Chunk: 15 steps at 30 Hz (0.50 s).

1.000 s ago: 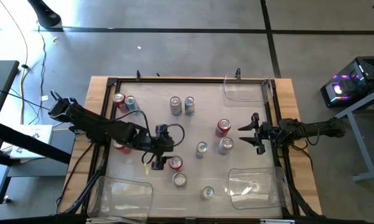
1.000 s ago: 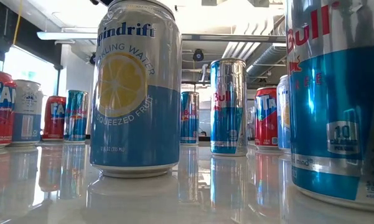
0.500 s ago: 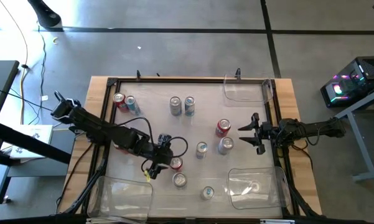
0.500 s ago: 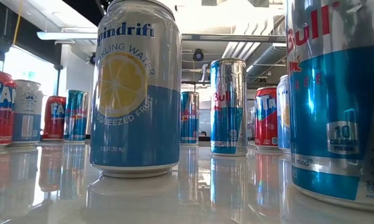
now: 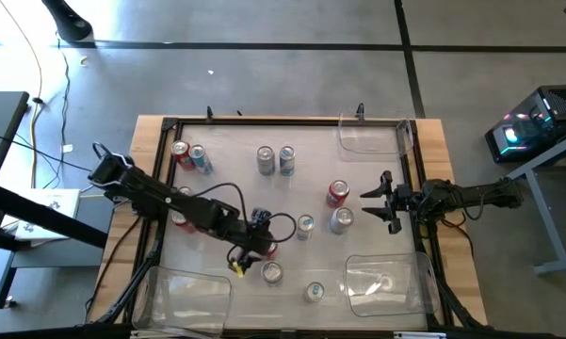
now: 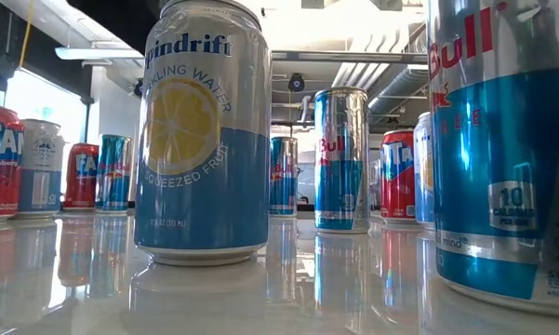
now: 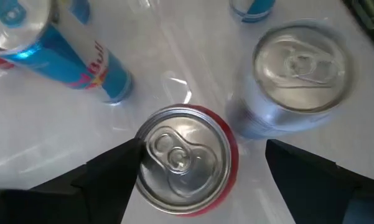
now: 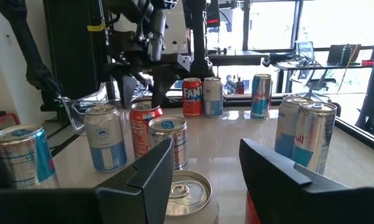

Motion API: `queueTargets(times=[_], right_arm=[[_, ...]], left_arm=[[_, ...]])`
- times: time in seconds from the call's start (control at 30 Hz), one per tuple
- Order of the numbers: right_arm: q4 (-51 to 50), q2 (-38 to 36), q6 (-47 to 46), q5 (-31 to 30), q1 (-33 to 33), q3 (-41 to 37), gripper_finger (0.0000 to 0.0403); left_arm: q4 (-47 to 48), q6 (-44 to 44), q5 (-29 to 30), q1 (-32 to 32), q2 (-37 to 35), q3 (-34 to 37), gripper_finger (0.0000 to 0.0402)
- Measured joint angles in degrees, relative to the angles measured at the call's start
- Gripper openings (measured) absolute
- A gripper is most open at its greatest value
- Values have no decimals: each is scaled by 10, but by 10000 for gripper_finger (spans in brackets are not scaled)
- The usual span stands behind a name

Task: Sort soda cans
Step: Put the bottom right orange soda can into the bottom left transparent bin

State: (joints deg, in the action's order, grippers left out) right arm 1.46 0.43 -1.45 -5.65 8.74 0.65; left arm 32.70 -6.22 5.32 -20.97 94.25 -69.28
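Note:
Red, blue and silver-grey soda cans stand upright on the white table top. My left gripper (image 5: pixel 260 247) is open and points down over a red can (image 7: pixel 187 160), with one finger on either side of it. A silver can (image 7: pixel 302 59) and a blue can (image 7: pixel 62 53) stand close by. My right gripper (image 5: pixel 365 205) is open and empty near the table's right edge. It faces a silver can (image 5: pixel 341 219) and a red can (image 5: pixel 337 193); the silver can's top also shows in the right wrist view (image 8: pixel 188 190).
Other cans stand at the far left (image 5: pixel 188 154), at the far middle (image 5: pixel 275 158) and near the front (image 5: pixel 314 292). A red can (image 5: pixel 181 219) stands partly under my left arm. Clear bins stand at the far right (image 5: pixel 375 137), near right (image 5: pixel 386 282) and near left (image 5: pixel 188 297).
My left gripper has gone a little toward the table's near edge. It now stands over the red can, which it was beside one second ago. The cans have not moved.

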Motion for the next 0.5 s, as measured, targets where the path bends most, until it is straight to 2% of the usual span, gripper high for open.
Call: queueTargets(times=[0.5], right_arm=[[0, 0, 0, 0, 0, 0, 179]], left_arm=[[-19, 6, 22, -10, 10, -14, 342]])
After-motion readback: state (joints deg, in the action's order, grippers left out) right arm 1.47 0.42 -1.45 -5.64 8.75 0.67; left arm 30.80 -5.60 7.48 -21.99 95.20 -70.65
